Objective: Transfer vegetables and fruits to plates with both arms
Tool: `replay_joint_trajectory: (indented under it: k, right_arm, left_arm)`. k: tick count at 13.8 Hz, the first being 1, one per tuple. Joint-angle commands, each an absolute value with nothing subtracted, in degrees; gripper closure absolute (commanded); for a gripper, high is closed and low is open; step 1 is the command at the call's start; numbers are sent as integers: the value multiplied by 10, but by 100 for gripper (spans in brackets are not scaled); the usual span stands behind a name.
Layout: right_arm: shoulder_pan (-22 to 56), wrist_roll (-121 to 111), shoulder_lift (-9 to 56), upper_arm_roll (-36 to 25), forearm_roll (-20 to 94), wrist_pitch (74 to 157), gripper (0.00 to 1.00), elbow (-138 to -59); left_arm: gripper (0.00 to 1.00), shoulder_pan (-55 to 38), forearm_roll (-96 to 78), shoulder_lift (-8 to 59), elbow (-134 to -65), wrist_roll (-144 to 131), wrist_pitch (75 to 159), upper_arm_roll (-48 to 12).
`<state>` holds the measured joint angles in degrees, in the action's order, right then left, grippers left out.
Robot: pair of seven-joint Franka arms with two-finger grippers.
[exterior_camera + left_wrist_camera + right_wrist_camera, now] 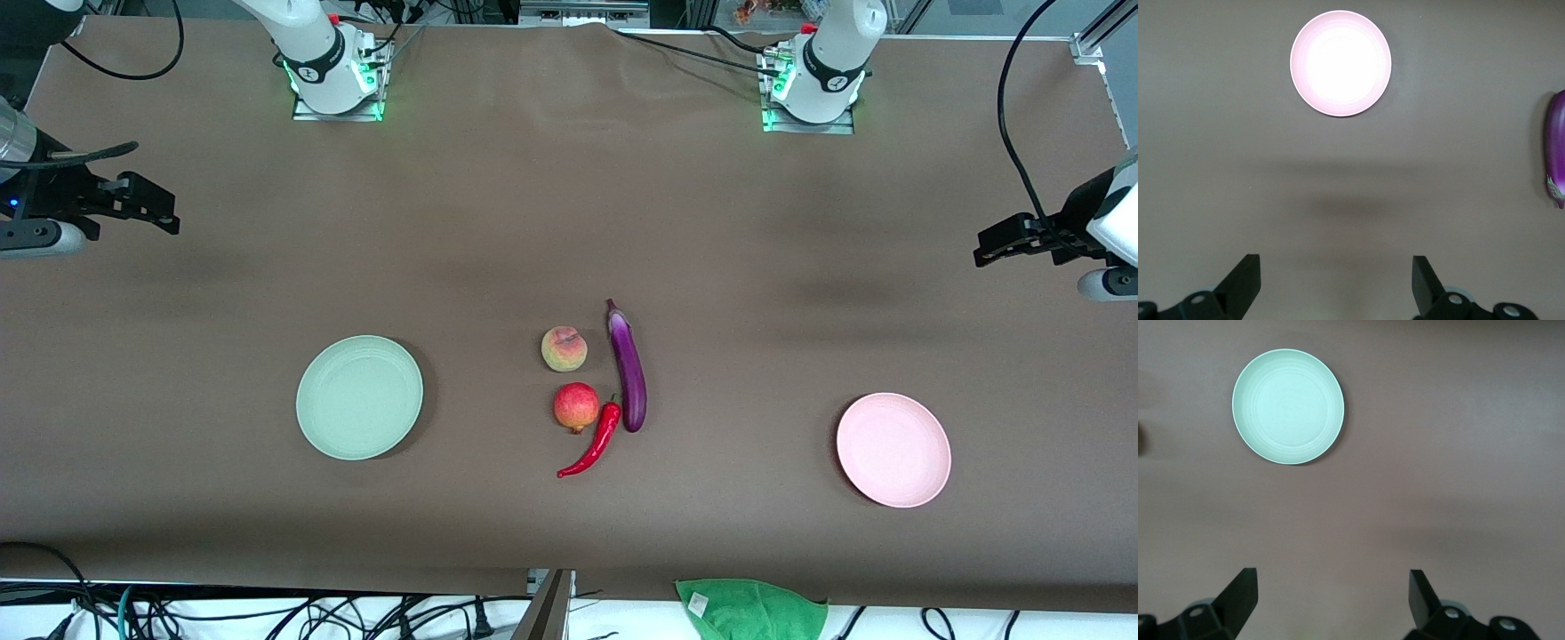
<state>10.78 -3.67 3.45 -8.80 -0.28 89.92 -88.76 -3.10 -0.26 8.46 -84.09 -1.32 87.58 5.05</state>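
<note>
The peach [564, 348], pomegranate [576, 406], red chili [594, 442] and purple eggplant [629, 369] lie together mid-table. The empty mint green plate [359, 397] lies toward the right arm's end, the empty pink plate [893, 450] toward the left arm's end. My right gripper [167, 216] hangs open and empty over the table's right-arm end; its wrist view shows the open gripper [1333, 583] and the mint plate [1288, 407]. My left gripper [983, 252] hangs open and empty over the left-arm end; its wrist view shows the open gripper [1336, 267], the pink plate [1341, 63] and the eggplant [1556, 150].
A brown cloth [533, 222] covers the table. A bright green cloth [751, 609] lies off the table's edge nearest the front camera, among cables. The arm bases [333, 76] stand at the edge farthest from that camera.
</note>
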Motion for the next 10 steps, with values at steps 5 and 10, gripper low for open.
replay_joint_trajectory:
  k: [5, 10]
  right_arm:
    - [108, -47, 18, -88, -11, 910, 0, -907]
    - [108, -47, 18, -88, -11, 908, 0, -907]
  left_arm:
    - [0, -31, -4, 93, -826, -16, 870, 50]
    - [0, -29, -4, 105, -802, -16, 831, 50]
